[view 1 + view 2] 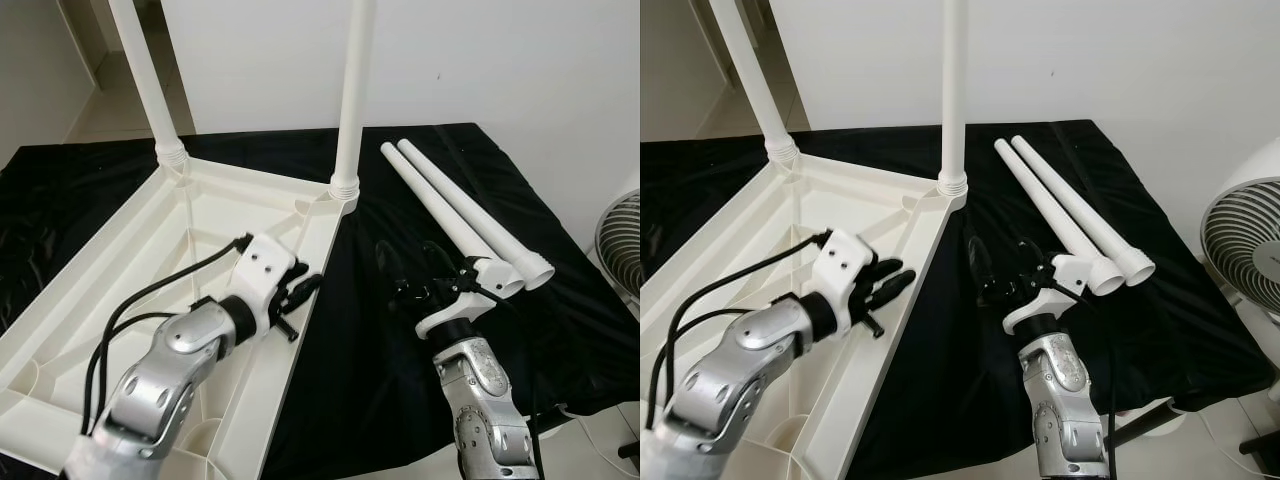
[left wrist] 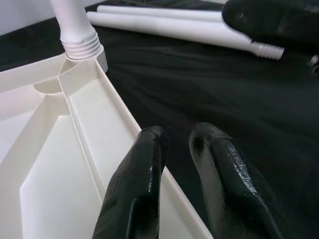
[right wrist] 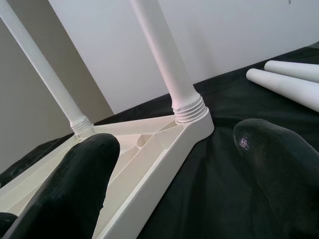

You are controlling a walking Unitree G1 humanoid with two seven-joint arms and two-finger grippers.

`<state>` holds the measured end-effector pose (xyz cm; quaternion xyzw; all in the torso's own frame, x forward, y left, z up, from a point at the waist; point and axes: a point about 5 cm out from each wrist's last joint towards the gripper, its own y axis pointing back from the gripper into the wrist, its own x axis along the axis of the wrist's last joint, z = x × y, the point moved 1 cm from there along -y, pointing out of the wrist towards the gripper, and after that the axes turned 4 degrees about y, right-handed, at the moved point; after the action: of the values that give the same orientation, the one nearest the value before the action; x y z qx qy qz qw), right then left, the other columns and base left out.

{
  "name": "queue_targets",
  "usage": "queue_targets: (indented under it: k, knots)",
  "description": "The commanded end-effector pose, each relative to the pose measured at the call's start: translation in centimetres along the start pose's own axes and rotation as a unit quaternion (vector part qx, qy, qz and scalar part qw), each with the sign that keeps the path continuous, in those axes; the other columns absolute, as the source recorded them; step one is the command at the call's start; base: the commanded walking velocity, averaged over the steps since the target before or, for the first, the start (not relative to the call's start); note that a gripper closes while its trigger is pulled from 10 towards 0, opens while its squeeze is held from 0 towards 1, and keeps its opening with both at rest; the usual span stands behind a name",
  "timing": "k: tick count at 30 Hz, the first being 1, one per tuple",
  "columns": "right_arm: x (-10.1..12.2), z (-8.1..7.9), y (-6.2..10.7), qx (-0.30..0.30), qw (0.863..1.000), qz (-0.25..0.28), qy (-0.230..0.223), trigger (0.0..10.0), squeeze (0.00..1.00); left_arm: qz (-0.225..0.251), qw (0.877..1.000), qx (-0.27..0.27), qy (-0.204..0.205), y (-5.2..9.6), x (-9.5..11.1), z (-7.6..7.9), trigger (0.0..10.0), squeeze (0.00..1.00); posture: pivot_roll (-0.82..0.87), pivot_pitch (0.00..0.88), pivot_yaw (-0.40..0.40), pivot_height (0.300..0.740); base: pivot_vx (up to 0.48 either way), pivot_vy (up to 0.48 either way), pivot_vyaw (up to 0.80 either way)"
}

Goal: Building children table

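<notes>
A white plastic tabletop (image 1: pixel 120 260) lies upside down on a black cloth (image 1: pixel 360 340). Two white legs stand upright in its far corners, one at the right corner (image 1: pixel 352 90) and one at the left corner (image 1: pixel 145 80). Two loose legs (image 1: pixel 450 205) lie side by side on the cloth to the right, threaded ends toward me. My left gripper (image 1: pixel 303 292) hovers over the tabletop's right rim, fingers (image 2: pixel 144 164) nearly together with nothing between them. My right gripper (image 1: pixel 415 265) stands open well above the cloth, between the rim and the loose legs' near ends.
A white fan (image 1: pixel 620 240) stands past the table's right edge. The cloth-covered table ends close behind my right arm at the front right. A white wall runs behind the table, and pale floor (image 1: pixel 110 110) shows at the far left.
</notes>
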<state>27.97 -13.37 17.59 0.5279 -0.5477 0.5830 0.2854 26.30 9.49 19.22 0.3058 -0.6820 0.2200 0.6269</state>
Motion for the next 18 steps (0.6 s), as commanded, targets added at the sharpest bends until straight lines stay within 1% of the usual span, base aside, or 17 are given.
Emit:
queue_targets:
  k: [1,3,4,5,6,7,8,9,10,12,14,17,18]
  knots:
    - [-0.4,0.1,0.0,0.001,1.000,-0.014,0.005,10.0,0.00,-0.005,1.000,-0.029,0.007,0.7,-0.1,0.2,10.0,0.00,0.02,0.088,0.026,0.740,0.000,0.000,0.00]
    - [-0.6,0.3,0.1,-0.002,1.000,-0.021,0.008,10.0,0.00,-0.016,0.999,-0.045,0.014,1.6,-0.5,0.1,10.0,0.00,0.02,0.083,0.025,0.740,0.000,0.000,0.00]
    - [-0.6,0.4,0.1,-0.004,1.000,-0.024,0.009,10.0,0.00,-0.019,0.998,-0.054,0.010,2.1,-0.6,0.1,10.0,0.00,0.02,0.083,0.025,0.740,0.000,0.000,0.00]
    - [-0.6,0.4,0.1,-0.004,1.000,-0.024,0.009,10.0,0.00,-0.019,0.998,-0.054,0.010,2.1,-0.6,0.1,10.0,0.00,0.02,0.083,0.025,0.740,0.000,0.000,0.00]
    - [-0.7,0.4,0.2,-0.004,1.000,-0.026,0.010,10.0,0.00,-0.030,0.997,-0.066,0.016,2.8,-0.9,0.0,10.0,0.00,0.02,0.080,0.024,0.740,0.000,0.000,0.00]
    - [-0.7,0.4,0.2,-0.004,1.000,-0.026,0.010,10.0,0.00,-0.030,0.997,-0.066,0.016,2.8,-0.9,0.0,10.0,0.00,0.02,0.080,0.024,0.740,0.000,0.000,0.00]
    - [-0.7,0.5,0.3,-0.004,1.000,-0.028,0.011,10.0,0.00,-0.045,0.995,-0.085,0.027,3.8,-1.3,0.0,10.0,0.00,0.02,0.078,0.023,0.740,0.000,0.000,0.00]
    - [-0.8,0.5,0.4,-0.004,1.000,-0.029,0.011,10.0,0.00,-0.059,0.993,-0.100,0.031,4.4,-1.6,0.2,10.0,0.00,0.02,0.078,0.023,0.740,0.000,0.000,0.00]
    - [-0.8,0.5,0.4,-0.004,1.000,-0.029,0.011,10.0,0.00,-0.059,0.993,-0.100,0.031,4.4,-1.6,0.2,10.0,0.00,0.02,0.078,0.023,0.740,0.000,0.000,0.00]
    - [-0.9,0.5,0.4,-0.004,0.999,-0.030,0.011,10.0,0.00,-0.079,0.990,-0.115,0.033,5.2,-2.1,0.4,10.0,0.00,0.03,0.078,0.022,0.740,0.000,0.000,0.00]
    - [-0.9,0.5,0.4,-0.003,0.999,-0.030,0.010,10.0,0.00,-0.086,0.989,-0.117,0.034,5.4,-2.3,0.4,10.0,0.00,0.03,0.078,0.022,0.740,0.000,0.000,0.00]
    - [-1.0,0.4,0.4,0.000,0.999,-0.034,0.010,10.0,0.00,-0.117,0.983,-0.140,0.035,6.3,-3.1,0.9,10.0,0.00,0.03,0.078,0.019,0.740,0.000,0.000,0.00]
    - [-1.0,0.4,0.4,0.000,0.999,-0.034,0.010,10.0,0.00,-0.117,0.983,-0.140,0.035,6.3,-3.1,0.9,10.0,0.00,0.03,0.078,0.019,0.740,0.000,0.000,0.00]
